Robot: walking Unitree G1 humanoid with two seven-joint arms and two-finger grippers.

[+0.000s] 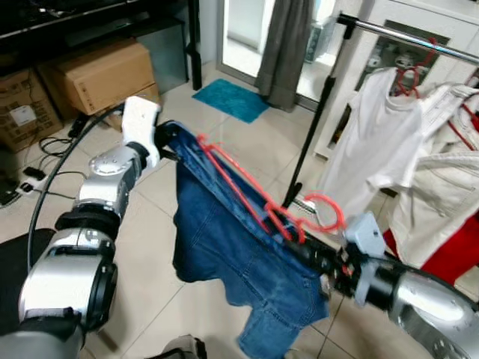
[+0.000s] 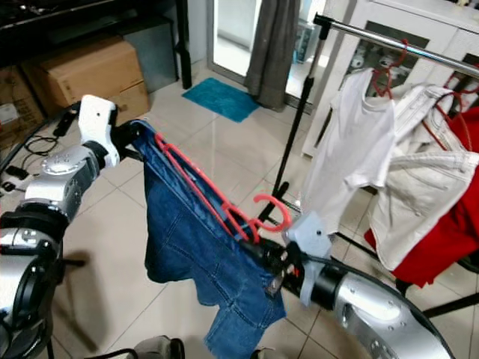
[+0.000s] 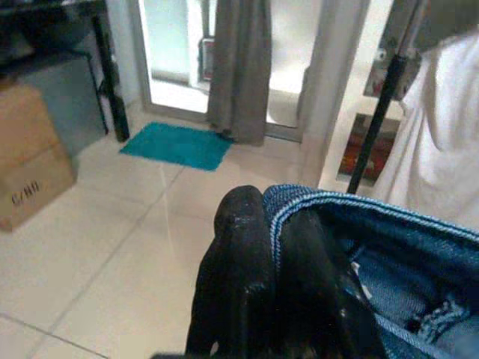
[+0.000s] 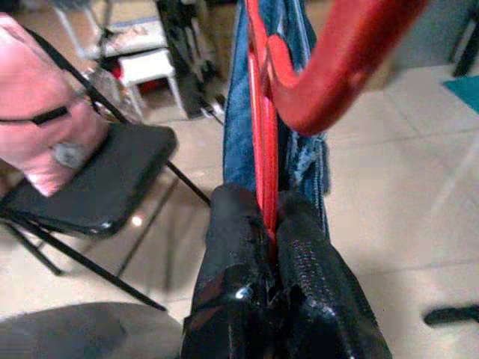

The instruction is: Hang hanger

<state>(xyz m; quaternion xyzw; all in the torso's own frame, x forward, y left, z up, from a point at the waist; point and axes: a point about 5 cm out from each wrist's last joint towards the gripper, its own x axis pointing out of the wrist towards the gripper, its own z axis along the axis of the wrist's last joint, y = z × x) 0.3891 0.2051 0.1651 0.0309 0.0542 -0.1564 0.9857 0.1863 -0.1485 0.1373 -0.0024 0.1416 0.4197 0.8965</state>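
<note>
A red plastic hanger (image 1: 247, 196) carries blue jeans (image 1: 239, 262), held up in the air between my two arms. My right gripper (image 1: 288, 238) is shut on the hanger just below its hook (image 1: 329, 213); the right wrist view has the red bar (image 4: 262, 149) pinched between the black fingers (image 4: 232, 239). My left gripper (image 1: 168, 138) is shut on the jeans' waistband (image 3: 299, 198) at the hanger's far end. The metal clothes rail (image 1: 404, 34) runs across the upper right, above and beyond the hook.
On the rail hang a white T-shirt (image 1: 382, 142), a cream garment (image 1: 441, 187) and a red one (image 1: 449, 254). The rail's black post (image 1: 310, 127) stands behind the jeans. Cardboard boxes (image 1: 97, 75), cables and a teal mat (image 1: 230, 99) lie on the tiled floor. A black chair (image 4: 97, 187) is nearby.
</note>
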